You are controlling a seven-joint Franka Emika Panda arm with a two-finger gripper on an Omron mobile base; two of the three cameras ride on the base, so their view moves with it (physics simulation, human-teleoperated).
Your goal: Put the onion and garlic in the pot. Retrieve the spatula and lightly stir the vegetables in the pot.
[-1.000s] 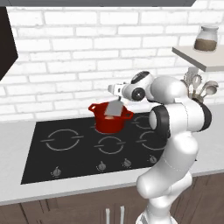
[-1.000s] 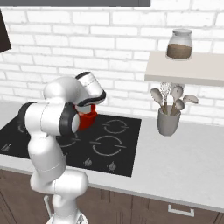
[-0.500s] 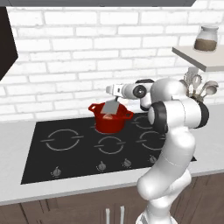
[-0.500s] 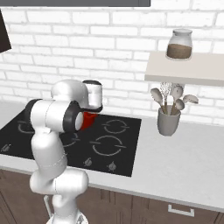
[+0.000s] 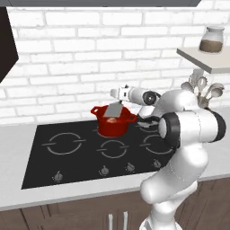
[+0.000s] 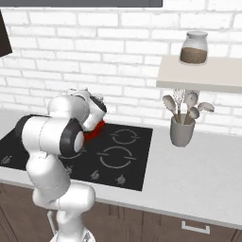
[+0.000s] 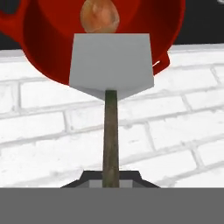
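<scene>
over the black cooktop (image 5: 67,157), my gripper (image 5: 122,93) holds the spatula (image 5: 115,109) by its dark handle, jaws clamped shut on it, with the pale grey blade hanging at the mouth of the red pot (image 5: 112,122). the pot sits on a rear burner near the white brick wall. seen along my hand, the blade (image 7: 111,63) covers the near part of the pot's opening, and the tan onion (image 7: 99,16) lies inside just beyond the blade's far edge. i cannot make out the garlic from here.

to my right, the grey utensil cup (image 6: 182,131) with its spoons stands on the counter, well apart from the work, below a shelf carrying a glass jar (image 6: 194,48).

i judge the step in hand to be the stir itself. to do it well, i would lower the blade until it reaches down beside the onion, then sweep in small, slow arcs inside the rim. the pot looks light and could slide or tip if the blade catches its wall or a loop handle. keeping the grip firm and the handle steep should stop the spatula from twisting.
</scene>
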